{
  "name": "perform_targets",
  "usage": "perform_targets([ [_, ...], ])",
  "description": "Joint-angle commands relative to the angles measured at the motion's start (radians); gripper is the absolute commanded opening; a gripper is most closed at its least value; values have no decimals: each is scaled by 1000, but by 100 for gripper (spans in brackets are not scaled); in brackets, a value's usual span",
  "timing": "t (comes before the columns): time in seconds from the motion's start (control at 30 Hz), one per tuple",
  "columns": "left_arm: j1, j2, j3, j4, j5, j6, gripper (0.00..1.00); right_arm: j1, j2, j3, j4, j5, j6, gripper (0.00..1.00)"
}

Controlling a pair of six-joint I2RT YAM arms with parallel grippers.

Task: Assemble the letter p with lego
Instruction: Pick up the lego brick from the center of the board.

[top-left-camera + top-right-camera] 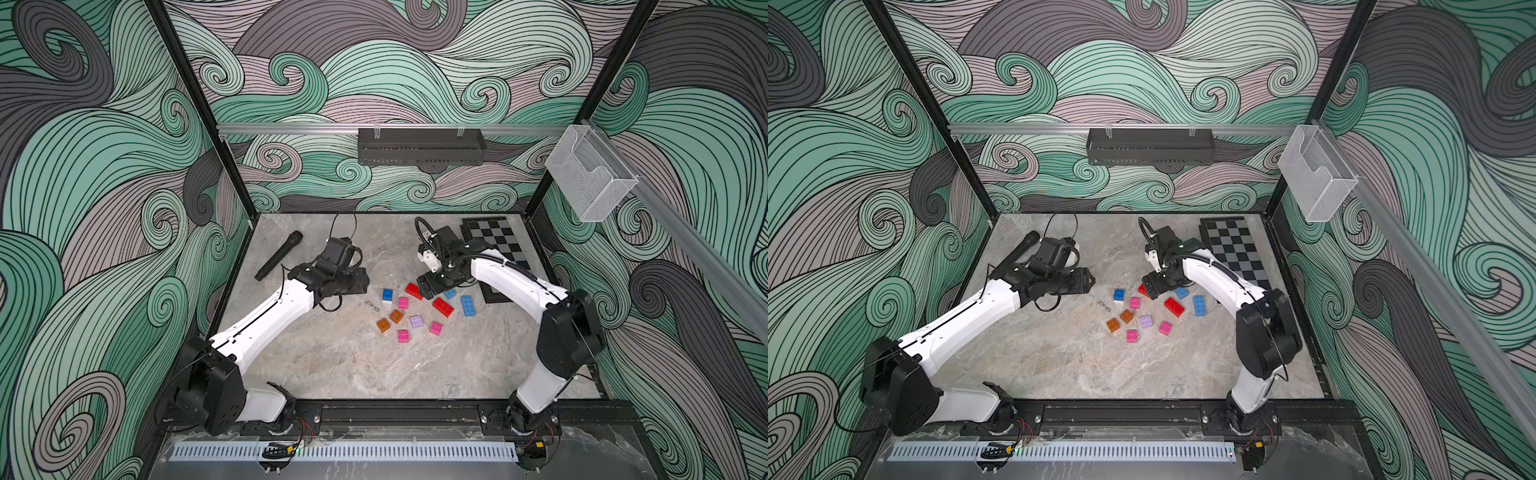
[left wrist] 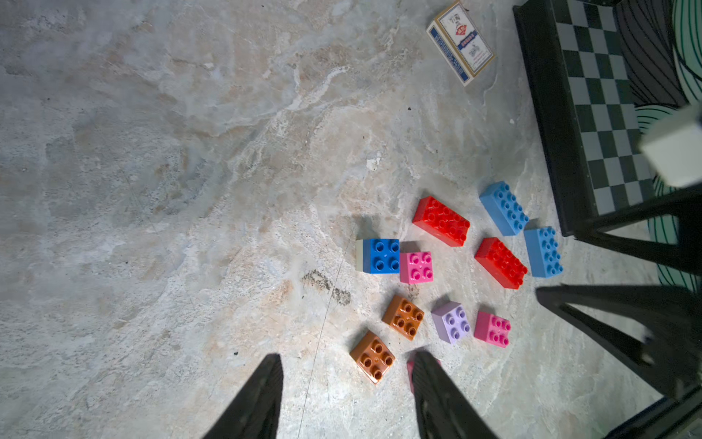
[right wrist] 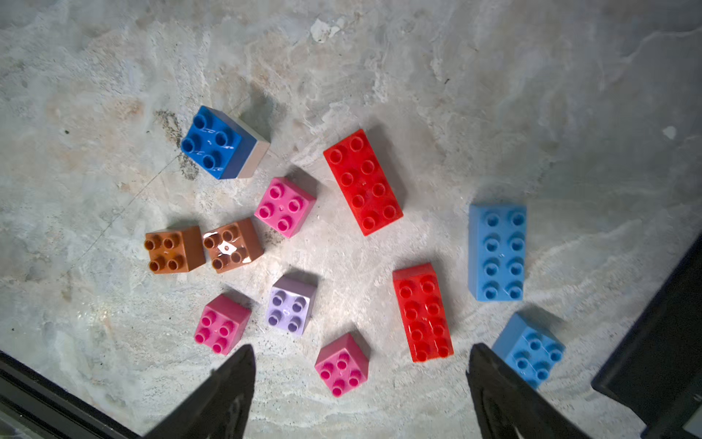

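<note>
The tabletop (image 1: 332,365) is lit brightly from above. Short soft shadows are cast beside the lego bricks (image 3: 362,182). Glare is seen on one orange brick (image 3: 232,246). The fingers (image 3: 228,399) of the right hand (image 3: 362,346) are blurred.

Pink brick (image 2: 410,374) mostly behind left pincer (image 2: 347,355)

The grey-beige marbled stone tabletop (image 1: 332,365) carries a black handheld microphone (image 1: 278,255) near its far left edge. A black-framed grey chequered board (image 1: 498,243) lies in its far right corner, with a boxed card deck (image 2: 460,42) near the board. Right of the middle, studded plastic bricks lie loose and scattered:
- two red oblong bricks (image 1: 413,290) (image 1: 443,307)
- two light blue oblong bricks (image 1: 450,294) (image 1: 468,306)
- three pink square bricks (image 1: 403,302) (image 1: 436,328) (image 1: 402,335)
- two orange square bricks (image 1: 383,325) (image 1: 396,316)
- a lilac square brick (image 1: 416,321)
- a dark blue square brick (image 1: 387,294), stacked on a white brick (image 2: 359,255)
</note>
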Motion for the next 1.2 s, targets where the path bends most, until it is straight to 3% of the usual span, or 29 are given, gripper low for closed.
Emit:
perform_targets([
  [0.0,8,-36,-18,64,49,-4,56,7,67,61,-42,-15,-119,83],
  [0.2,20,-53,-27,65,65,-6,56,27,167,142,-40,-24,-191,77],
  [0.7,28,-56,-44,95,93,-5,55,38,307,207,45,47,-212,60],
  [1.17,37,-39,-42,99,104,-6,55,38,377,226,78,67,-210,52],
])
